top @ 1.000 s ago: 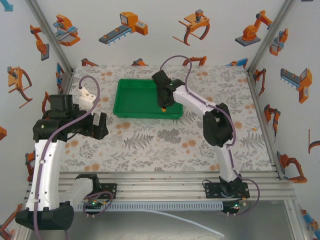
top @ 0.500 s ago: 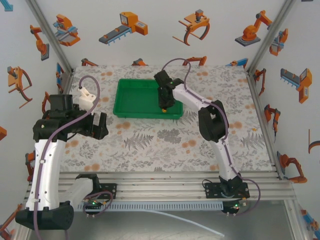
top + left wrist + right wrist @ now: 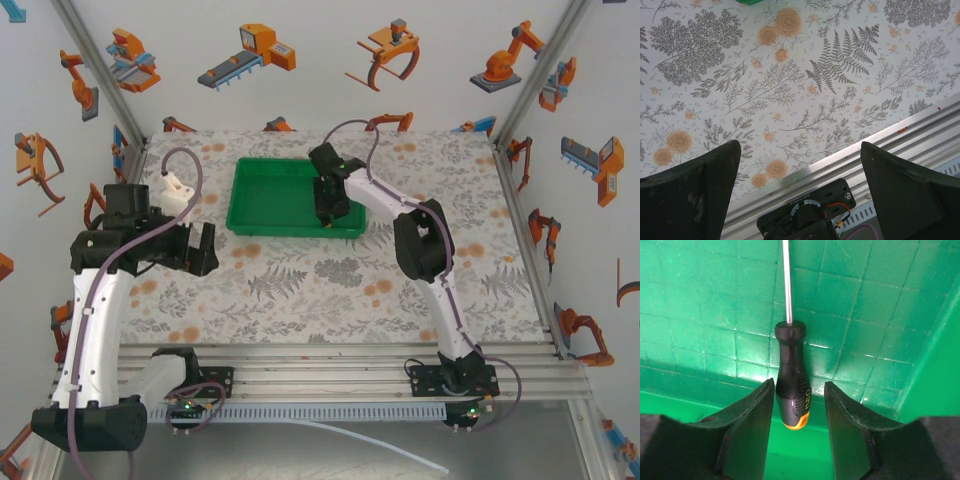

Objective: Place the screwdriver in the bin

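Compared with half a second ago, the left arm has swung a touch inward. Its dark upper section now sits a little further to the right along the left edge of the counter (image 3: 300, 280). The right arm's elbow has also folded slightly to the left, but its claw (image 3: 327, 205) is still over the same part of the bin (image 3: 262, 196).

The right wrist view shows the screwdriver (image 3: 792, 375) inside the green bin (image 3: 700, 300). Its handle sits right between the two fingers (image 3: 747, 435) of the right claw (image 3: 799, 387). The orange butt points back toward the wrist, and the thin shaft runs straight away across the bin's gridded floor. The left finger is against the handle or just beside it, and a slim gap shows on the right side. So the jaws are parted around the handle, not clamped on it. Bin walls rise just behind and to the right of the handle, putting it near a corner. From above, that corner is the one by the bin's near right rim, and the bin itself sits toward the far edge of the counter.

There is raised lettering on the black grip, but it is too small to read.

The left claw (image 3: 800, 150) hangs with its jaws spread wide, holding nothing, above the floral cover near the counter's near edge.
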### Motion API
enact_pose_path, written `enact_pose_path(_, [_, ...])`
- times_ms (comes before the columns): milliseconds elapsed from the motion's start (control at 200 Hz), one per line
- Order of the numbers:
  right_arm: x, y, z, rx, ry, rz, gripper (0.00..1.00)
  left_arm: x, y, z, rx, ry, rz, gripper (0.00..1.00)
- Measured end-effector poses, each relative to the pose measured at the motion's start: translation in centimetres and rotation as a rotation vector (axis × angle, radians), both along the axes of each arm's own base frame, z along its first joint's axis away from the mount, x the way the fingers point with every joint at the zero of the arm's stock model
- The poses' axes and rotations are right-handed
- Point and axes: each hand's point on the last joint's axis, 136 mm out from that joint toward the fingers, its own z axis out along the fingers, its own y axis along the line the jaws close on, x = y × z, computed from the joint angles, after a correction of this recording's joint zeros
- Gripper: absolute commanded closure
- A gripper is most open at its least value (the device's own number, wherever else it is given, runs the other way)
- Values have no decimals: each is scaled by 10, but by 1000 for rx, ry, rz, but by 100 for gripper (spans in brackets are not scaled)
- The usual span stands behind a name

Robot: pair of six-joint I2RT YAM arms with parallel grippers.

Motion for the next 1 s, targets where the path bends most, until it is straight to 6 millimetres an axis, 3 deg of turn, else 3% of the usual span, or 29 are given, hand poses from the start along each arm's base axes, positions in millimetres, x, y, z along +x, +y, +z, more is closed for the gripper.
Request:
enact_pose_path(200, [3, 0, 6, 1, -12, 5, 40, 7, -1, -5, -10, 21, 13, 3])
enact_pose_path(491, [1, -3, 19, -15, -24, 29, 33, 22, 0, -8, -31, 33, 53, 3])
enact_pose_path(596, [1, -4, 45, 1, -61, 42, 32, 30, -2, -10, -49, 44, 62, 3])
enact_pose_path(851, [-8, -14, 142, 82, -219, 58, 29, 43, -16, -22, -101, 99, 32, 0])
enact_pose_path(966, [-22, -32, 166, 102, -259, 48, 28, 46, -23, -24, -120, 107, 9, 0])
enact_pose_path(996, [-26, -39, 170, 105, -265, 42, 23, 47, -25, -24, -124, 107, 2, 0])
